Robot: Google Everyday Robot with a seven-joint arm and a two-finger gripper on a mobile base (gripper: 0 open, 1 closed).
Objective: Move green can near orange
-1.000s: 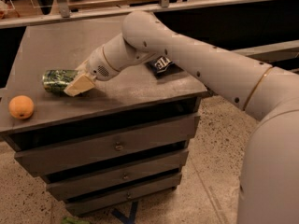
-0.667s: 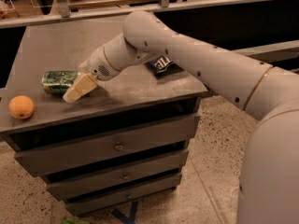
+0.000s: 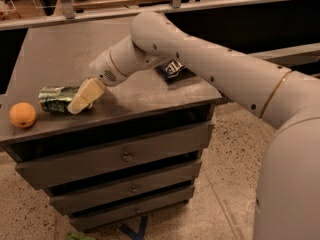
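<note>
Green can [image 3: 54,98] shifted nearer orange [image 3: 22,115], jaws at its right end

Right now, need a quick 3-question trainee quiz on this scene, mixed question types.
1. True or false: the green can stands upright on the cabinet top.
2. The gripper is: A) touching the orange; B) at the can's end away from the orange; C) raised high above the cabinet.
3. Fill in: seen in the camera view, the orange lies to the can's ____.
Key: 1 false, it lies on its side; 2 B; 3 left.
</note>
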